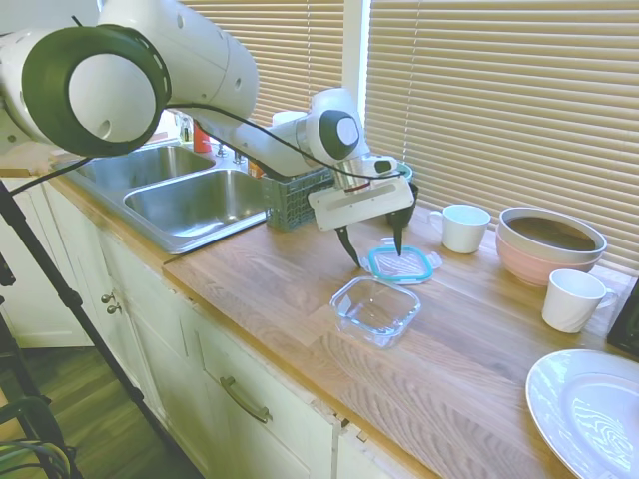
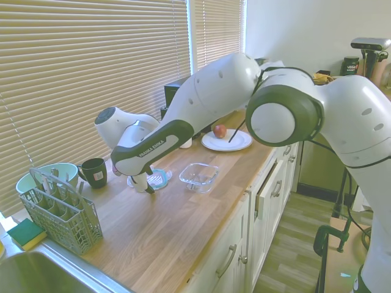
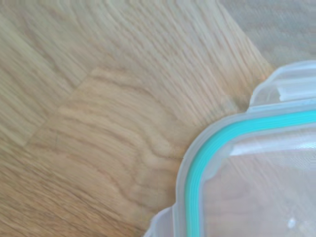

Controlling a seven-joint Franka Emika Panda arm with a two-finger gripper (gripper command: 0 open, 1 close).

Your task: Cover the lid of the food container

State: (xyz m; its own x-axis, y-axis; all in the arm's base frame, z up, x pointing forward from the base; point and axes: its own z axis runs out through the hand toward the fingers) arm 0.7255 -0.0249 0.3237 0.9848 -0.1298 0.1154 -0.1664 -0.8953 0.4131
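Observation:
The lid [image 1: 401, 264], clear with a teal seal rim, lies flat on the wooden counter [image 1: 300, 289]. Just in front of it stands the food container [image 1: 376, 309], a small square clear tub with nothing in it. My gripper [image 1: 374, 247] is open and points down, its dark fingertips low over the sink-side edge of the lid. From the other side the gripper [image 2: 144, 184] hides part of the lid [image 2: 159, 177], with the container [image 2: 198, 176] beside it. The wrist view shows one rounded corner of the lid [image 3: 197, 168] on the wood from close by.
Two white mugs [image 1: 464, 228] [image 1: 572, 299], stacked bowls [image 1: 549, 242] and a white plate [image 1: 589, 409] stand to the right of the lid. A cutlery basket [image 1: 297, 197] and the sink [image 1: 195, 200] lie behind the arm. A dark mug [image 2: 93, 172] sits by the blinds.

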